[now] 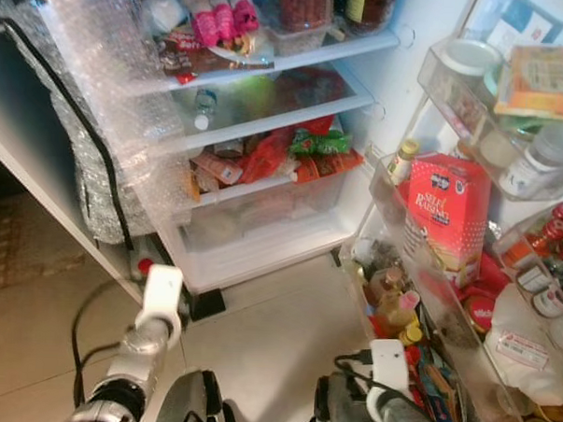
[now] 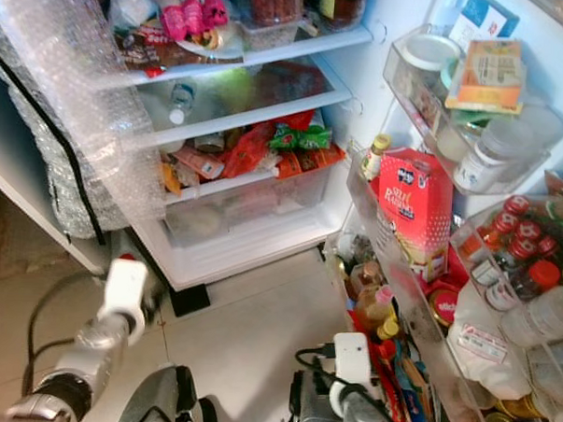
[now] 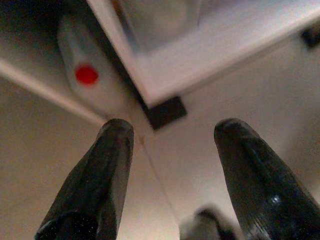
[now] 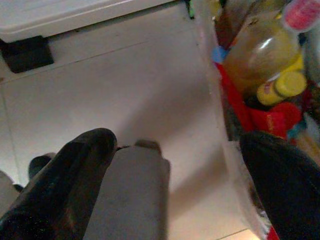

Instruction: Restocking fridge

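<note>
Fridge (image 1: 261,252) open, door shelves (image 1: 446,302) crammed. Both grippers low over the floor (image 1: 276,332), empty: left gripper (image 3: 172,165) fingers spread, right gripper (image 4: 175,165) spread too, just beside the bottom door rack. Risk: right arm swinging up clips the bottles (image 4: 260,55) or red box (image 1: 447,214) and tips them out

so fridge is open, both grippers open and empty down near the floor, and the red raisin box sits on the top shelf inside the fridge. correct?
Not quite. The red raisin box stands in a door rack, not on the top shelf inside the fridge; the left eye view shows it. The rest holds: the fridge is open, and the left gripper and right gripper are open and empty above the floor.
</note>
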Tool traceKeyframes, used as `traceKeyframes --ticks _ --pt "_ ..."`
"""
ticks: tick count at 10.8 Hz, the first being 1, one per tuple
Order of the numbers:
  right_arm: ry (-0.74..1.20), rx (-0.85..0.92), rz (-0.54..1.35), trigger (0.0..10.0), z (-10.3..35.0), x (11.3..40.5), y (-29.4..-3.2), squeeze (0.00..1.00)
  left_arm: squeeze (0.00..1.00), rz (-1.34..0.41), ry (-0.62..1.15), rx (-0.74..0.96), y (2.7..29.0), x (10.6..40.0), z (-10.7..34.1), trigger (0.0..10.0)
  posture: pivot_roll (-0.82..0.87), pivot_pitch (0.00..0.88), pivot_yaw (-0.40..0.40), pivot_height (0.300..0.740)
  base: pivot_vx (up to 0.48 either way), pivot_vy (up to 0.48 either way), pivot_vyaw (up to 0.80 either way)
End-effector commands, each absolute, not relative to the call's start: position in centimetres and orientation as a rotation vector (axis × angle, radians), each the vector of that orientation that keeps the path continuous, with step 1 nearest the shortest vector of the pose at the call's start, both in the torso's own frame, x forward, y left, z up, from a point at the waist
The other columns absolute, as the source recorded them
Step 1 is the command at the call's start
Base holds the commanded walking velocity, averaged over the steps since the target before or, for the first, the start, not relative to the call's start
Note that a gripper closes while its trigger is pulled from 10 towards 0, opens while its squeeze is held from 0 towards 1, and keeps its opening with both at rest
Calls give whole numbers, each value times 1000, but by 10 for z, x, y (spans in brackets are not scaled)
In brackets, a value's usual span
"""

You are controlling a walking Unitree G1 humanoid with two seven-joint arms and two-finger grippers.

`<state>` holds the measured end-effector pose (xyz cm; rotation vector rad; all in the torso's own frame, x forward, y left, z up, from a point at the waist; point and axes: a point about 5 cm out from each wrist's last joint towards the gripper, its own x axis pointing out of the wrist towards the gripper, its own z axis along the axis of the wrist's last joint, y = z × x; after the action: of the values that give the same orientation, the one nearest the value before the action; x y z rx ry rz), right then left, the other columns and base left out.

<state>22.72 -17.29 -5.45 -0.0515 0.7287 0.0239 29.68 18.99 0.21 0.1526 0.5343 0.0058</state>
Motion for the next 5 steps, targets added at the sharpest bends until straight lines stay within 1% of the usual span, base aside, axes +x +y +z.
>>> traceKeyframes --ticks 1,3,5 --pt "752 -42 16 10000 -58 223 -173 0 0 0 653 200 195 279 -18 10000 -195 164 -7 647 0 0 0" --pt "753 -49 6 10000 -58 223 -174 0 0 4 713 187 198 265 -30 10000 -197 165 -9 647 0 0 0" --pt "754 -43 -2 10000 -58 223 -174 0 0 -10 783 237 204 246 -44 10000 -194 170 -9 647 0 0 0"
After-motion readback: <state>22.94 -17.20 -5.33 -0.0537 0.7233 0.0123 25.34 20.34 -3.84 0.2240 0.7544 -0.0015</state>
